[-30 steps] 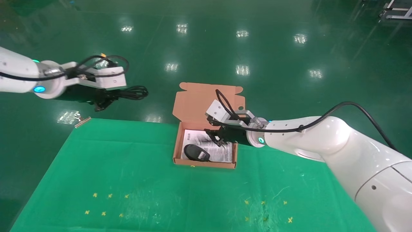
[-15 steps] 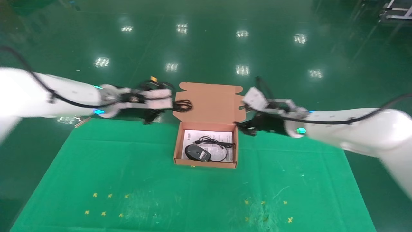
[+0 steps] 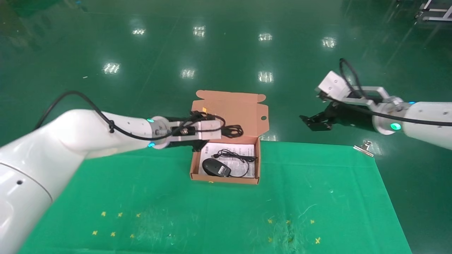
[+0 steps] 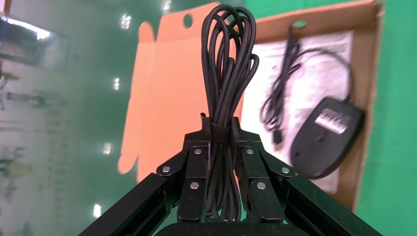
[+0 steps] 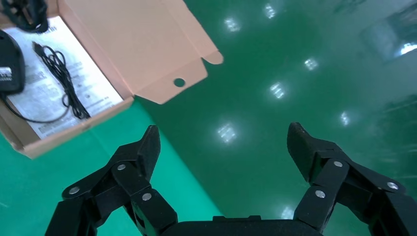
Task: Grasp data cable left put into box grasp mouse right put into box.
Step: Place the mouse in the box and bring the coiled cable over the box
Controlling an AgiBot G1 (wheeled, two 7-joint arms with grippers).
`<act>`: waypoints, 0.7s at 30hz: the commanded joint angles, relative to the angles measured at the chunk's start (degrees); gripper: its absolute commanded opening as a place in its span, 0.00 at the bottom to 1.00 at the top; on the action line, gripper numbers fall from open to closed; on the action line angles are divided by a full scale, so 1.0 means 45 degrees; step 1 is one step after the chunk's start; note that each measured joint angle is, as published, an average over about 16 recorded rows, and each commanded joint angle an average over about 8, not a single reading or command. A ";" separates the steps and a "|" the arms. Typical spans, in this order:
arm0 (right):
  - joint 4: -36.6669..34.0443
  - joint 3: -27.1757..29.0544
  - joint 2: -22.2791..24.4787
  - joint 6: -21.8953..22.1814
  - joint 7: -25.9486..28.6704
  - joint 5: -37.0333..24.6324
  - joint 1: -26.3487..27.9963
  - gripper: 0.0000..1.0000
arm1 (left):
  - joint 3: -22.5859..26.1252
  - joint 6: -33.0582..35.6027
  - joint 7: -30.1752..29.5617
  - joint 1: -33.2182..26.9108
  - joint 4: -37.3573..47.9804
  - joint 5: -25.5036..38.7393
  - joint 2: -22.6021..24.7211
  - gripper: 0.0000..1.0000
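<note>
The salmon-orange box [image 3: 195, 165] lies open at the far middle of the green table, lid up. The black mouse [image 3: 215, 167] and its thin cord [image 3: 236, 155] lie on the white sheet [image 3: 248, 148] inside. My left gripper [image 3: 226, 132] is shut on the bundled black data cable [image 3: 235, 131] and holds it above the box's back edge, in front of the lid. In the left wrist view my left gripper [image 4: 220, 129] clamps the cable [image 4: 230, 59] with the mouse [image 4: 325, 136] beyond. My right gripper [image 3: 315, 122] is open and empty, off the table's far right; it also shows in its own wrist view [image 5: 223, 141].
A metal binder clip [image 3: 364, 147] holds the green cloth at the table's far right corner. Small yellow cross marks [image 3: 120, 214] lie on the near cloth on both sides. The glossy green floor lies beyond the table's far edge.
My left gripper has carried the data cable from the far left to over the box. My right gripper has left the box, open, and swung far right; the mouse stays in the box.
</note>
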 commanded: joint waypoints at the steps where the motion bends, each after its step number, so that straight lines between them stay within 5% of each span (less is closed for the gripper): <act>1: 0.0397 -0.0073 0.0382 -0.0049 0.0319 -0.0229 0.0106 1.00 | -0.0010 0.0004 0.0610 0.0152 0.0178 -0.0498 0.0104 0.00; 8: 0.1548 -0.0225 0.1274 -0.0168 0.1340 -0.0926 0.0401 1.00 | 0.0504 0.0022 0.1400 0.0324 0.0368 -0.1852 0.0150 0.02; 16: 0.2087 -0.0337 0.1565 -0.0178 0.1859 -0.1323 0.0461 1.00 | 0.0840 0.0075 0.1481 0.0399 0.0490 -0.2712 0.0201 0.95; 21: 0.2065 -0.0343 0.1542 -0.0168 0.1840 -0.1323 0.0460 1.00 | 0.0842 0.0092 0.1483 0.0400 0.0483 -0.2701 0.0187 1.00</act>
